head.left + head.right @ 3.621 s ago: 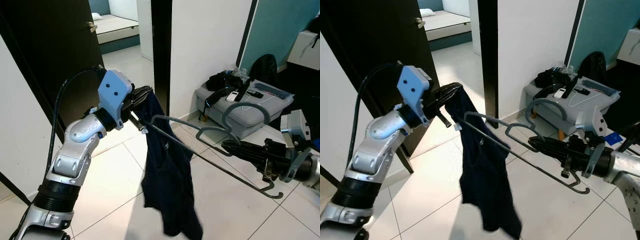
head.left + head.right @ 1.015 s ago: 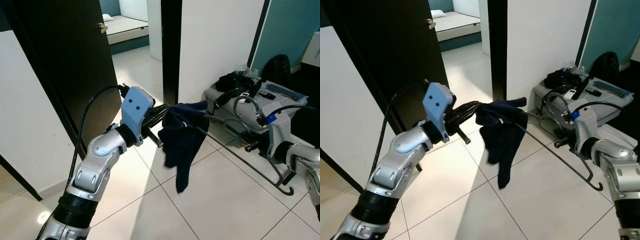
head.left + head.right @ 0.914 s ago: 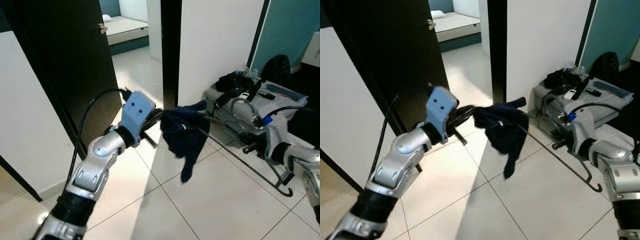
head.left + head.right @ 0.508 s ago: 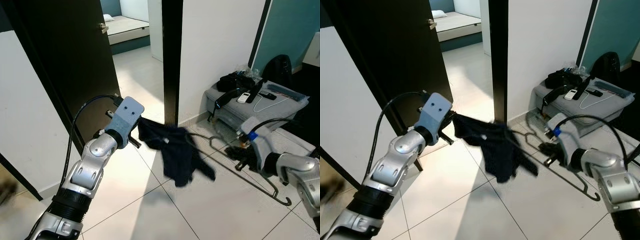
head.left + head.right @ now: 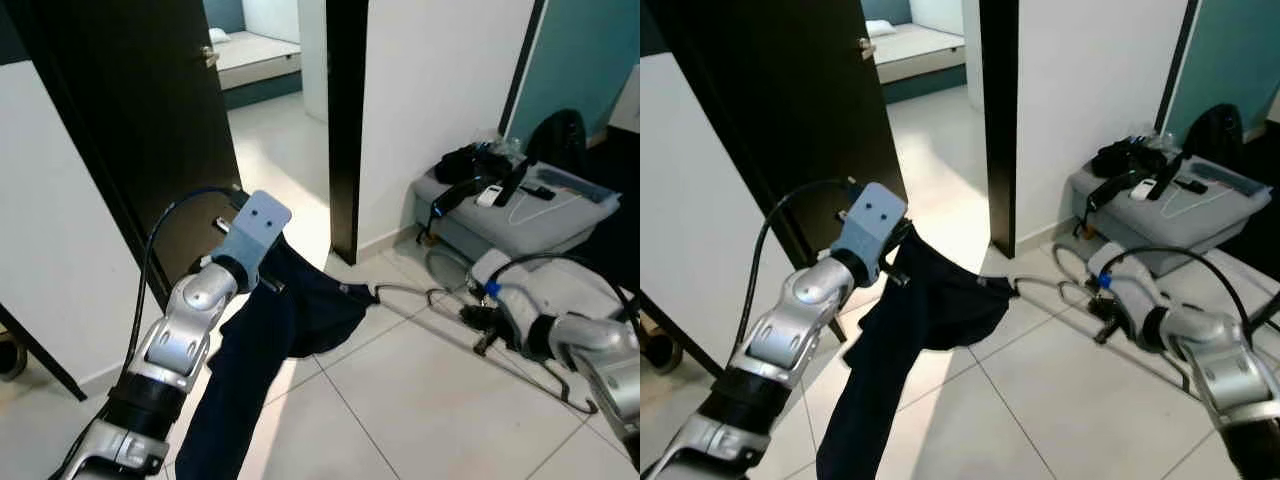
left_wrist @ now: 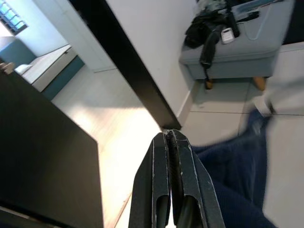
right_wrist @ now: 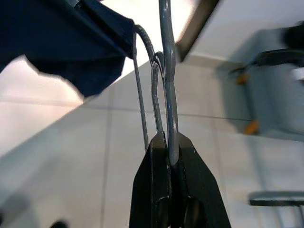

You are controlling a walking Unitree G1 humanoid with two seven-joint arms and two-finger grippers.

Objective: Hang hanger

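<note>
A dark navy garment hangs from my left gripper, which is shut on its upper edge. The cloth falls long toward the floor tiles, and one corner stretches right onto the tip of a grey wire hanger. My right gripper is shut on the hanger's wire, low above the floor at the right. In the right wrist view the wire runs out from between the black fingers to the navy cloth. In the left wrist view the fingers are pressed together, with the garment beside them.
A dark open door stands at the left, beside a black door frame; a bedroom with a bed lies beyond. At the right, a low grey bench carries bags and cables, with a black backpack behind it.
The garment, bunched and swinging in mid-air before, has dropped and now hangs long under my left gripper. My right gripper has lowered the hanger toward the floor.
</note>
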